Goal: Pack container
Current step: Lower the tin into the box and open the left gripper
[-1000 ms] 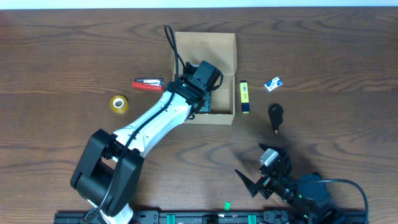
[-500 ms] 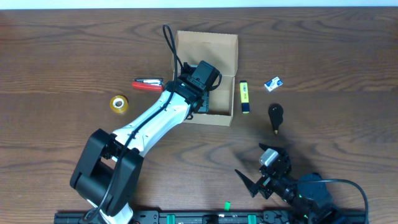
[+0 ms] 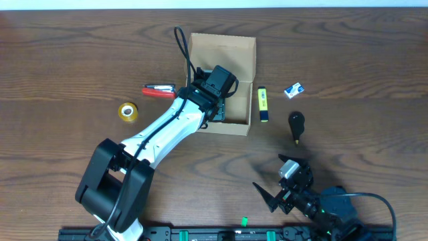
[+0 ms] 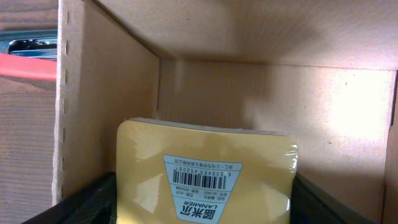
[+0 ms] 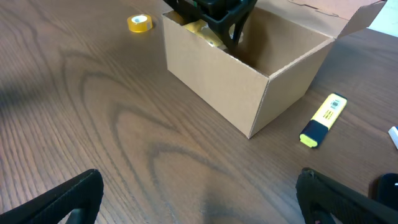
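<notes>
Two black fingers of the right gripper (image 5: 205, 199) spread wide close to the robot and hold nothing. Farther out, a yellow tape roll (image 3: 128, 111) sits well apart from the container (image 3: 231, 127). A yellow highlighter (image 3: 263, 104) lies just beside it. This tan box stands mid-table with its lid flap up. Inside it, the left gripper (image 4: 205, 202) releases a yellow pad (image 4: 205, 155). The pad's white label shows a barcode and the word LANMIER.

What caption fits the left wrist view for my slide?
Left gripper releasing the yellow pad inside the open cardboard container, a red tool outside its wall.
</notes>
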Controlling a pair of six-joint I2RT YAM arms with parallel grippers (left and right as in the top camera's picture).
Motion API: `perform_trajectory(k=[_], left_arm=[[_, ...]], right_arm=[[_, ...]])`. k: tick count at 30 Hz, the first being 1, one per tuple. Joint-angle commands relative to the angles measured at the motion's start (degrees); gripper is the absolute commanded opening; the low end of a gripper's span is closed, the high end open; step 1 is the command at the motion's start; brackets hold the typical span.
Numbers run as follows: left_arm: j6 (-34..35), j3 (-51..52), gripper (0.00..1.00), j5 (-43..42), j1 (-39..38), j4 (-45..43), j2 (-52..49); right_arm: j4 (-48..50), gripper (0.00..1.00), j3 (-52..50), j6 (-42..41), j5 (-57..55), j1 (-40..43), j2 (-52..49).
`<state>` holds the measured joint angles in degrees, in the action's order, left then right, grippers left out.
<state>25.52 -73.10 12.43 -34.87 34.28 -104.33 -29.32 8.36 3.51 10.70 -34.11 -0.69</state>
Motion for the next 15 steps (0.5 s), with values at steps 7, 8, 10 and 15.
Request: perform_trajectory(k=[7,8,10,15], left_arm=[[0.5,-0.7,0.82,1.0,0.3,0.4,-0.2],[0.5,-0.7,0.82,1.0,0.3,0.4,-0.2],[0.5,-0.7,0.82,1.0,0.3,0.4,-0.2],[0.5,-0.7,0.83,1.0,0.3,0.4,-0.2]], right_arm=[[-0.1,0.99,-0.2,-0.7,0.2,-0.5,0.4],[-0.1,0.99,-0.2,-0.7,0.2,-0.5,0.4],[-0.1,0.99,-0.2,-0.7,0.2,-0.5,0.4],[-0.1,0.99,-0.2,-0.7,0.2,-0.5,0.4]])
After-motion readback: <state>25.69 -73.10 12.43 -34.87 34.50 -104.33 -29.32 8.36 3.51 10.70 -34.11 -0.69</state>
